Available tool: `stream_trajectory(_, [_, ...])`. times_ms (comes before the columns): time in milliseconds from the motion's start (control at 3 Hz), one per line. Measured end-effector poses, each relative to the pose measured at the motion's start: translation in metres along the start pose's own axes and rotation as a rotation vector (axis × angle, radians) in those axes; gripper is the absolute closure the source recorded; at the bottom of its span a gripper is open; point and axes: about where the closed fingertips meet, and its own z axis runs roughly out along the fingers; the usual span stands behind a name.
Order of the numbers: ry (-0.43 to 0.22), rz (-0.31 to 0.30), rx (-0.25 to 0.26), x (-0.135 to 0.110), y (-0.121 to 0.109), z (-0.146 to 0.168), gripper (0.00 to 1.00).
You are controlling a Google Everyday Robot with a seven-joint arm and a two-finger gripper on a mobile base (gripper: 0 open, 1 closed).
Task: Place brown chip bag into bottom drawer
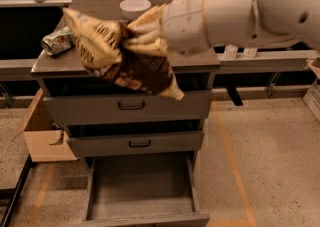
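My gripper (pixel 142 36) comes in from the right on a white arm and is shut on the brown chip bag (pixel 117 53). The bag is wrinkly foil, dark brown with a pale yellow panel, and hangs in the air in front of the cabinet top and top drawer front. The bottom drawer (pixel 142 191) is pulled open below: a wide grey tray with a flat floor and low side walls, nothing in it. The bag is high above the drawer.
A white bowl (pixel 135 7) and a dented green-and-white can (pixel 57 41) stand on the cabinet top (pixel 200 60). Two upper drawer fronts with black handles (pixel 131 105) are slightly ajar. An open cardboard box (pixel 42 136) sits on the floor at the left.
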Motion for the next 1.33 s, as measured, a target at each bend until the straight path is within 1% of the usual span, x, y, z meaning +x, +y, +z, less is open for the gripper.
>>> stream_trajectory(333, [-0.038,0.048,-0.128,0.021,0.071,0.058,1.0])
stream_trajectory(667, [-0.038,0.047,-0.128,0.021,0.071,0.058,1.0])
stream_trajectory(1000, [-0.022,0.074,-0.108,0.039,0.092,0.064,1.0])
stream_trajectory(1333, [0.014,0.155,-0.063,0.095,0.153,0.081,1.0])
